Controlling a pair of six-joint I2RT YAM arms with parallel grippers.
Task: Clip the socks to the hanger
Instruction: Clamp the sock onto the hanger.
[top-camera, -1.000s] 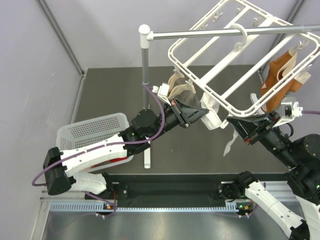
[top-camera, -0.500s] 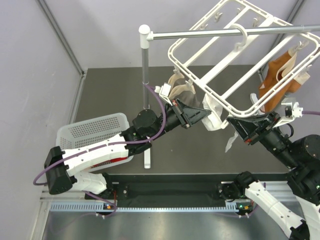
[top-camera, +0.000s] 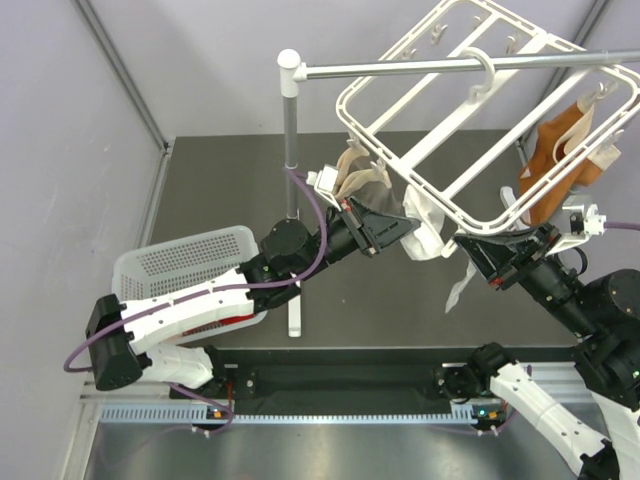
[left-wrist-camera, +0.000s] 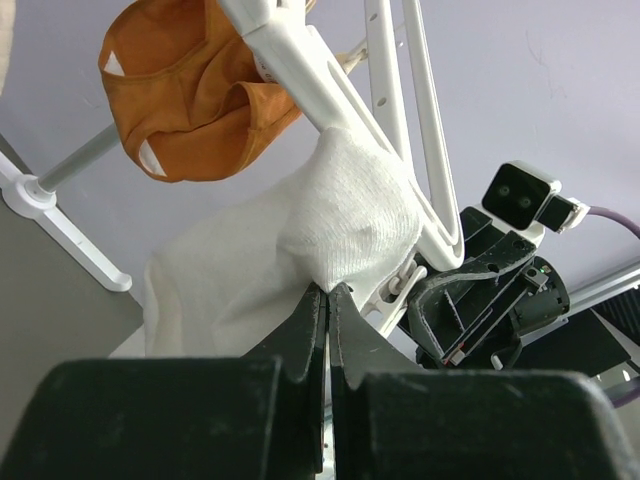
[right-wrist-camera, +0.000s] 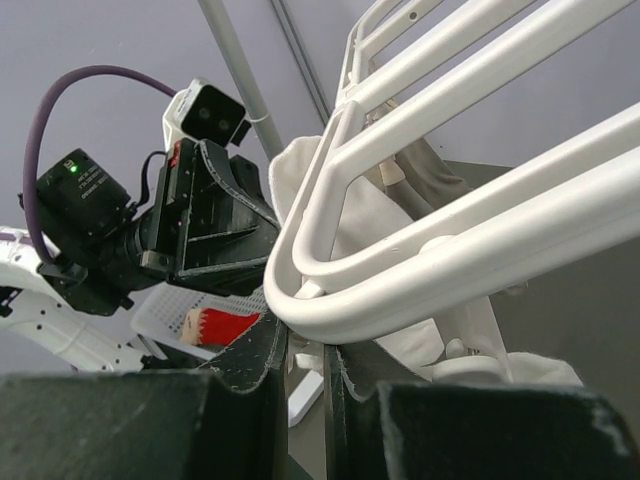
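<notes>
— What's the hanger (top-camera: 470, 130) like?

— A big white plastic frame with crossbars. Its hook is over the grey rail (top-camera: 420, 67), up at about one o'clock above the table (top-camera: 220, 190), and the whole frame is tilted. An orange sock (top-camera: 555, 150) dangles at its three o'clock side and a beige sock (top-camera: 360, 175) is bunched at its nine o'clock edge.

— And the white sock (left-wrist-camera: 340, 220)?

— It's a ribbed knit, humped up against the frame's rounded corner at six o'clock, with the rest sagging below. The left gripper (left-wrist-camera: 327, 295) is clenched on a fold of it, and the fabric is pinched right at the tips.

— And the other arm?

— The right gripper (right-wrist-camera: 305, 345) comes in from four o'clock. Its jaws are closed with only a sliver between them, and the tips are right under that same corner of the frame. I can't tell whether it's actually pinching anything there.

— Any labels or writing?

— None that I can read.

— What else is down there?

— A white perforated basket (top-camera: 190, 260) at eight o'clock, and the right wrist view shows a red sock (right-wrist-camera: 222, 325) with a pale cuff lying in it.

— Has anything changed from a second ago?

— Hardly. The left gripper has nudged a touch along the frame with the sock. The hanger, the hanging socks and the right arm sit as they did, and both grippers stay closed.
</notes>
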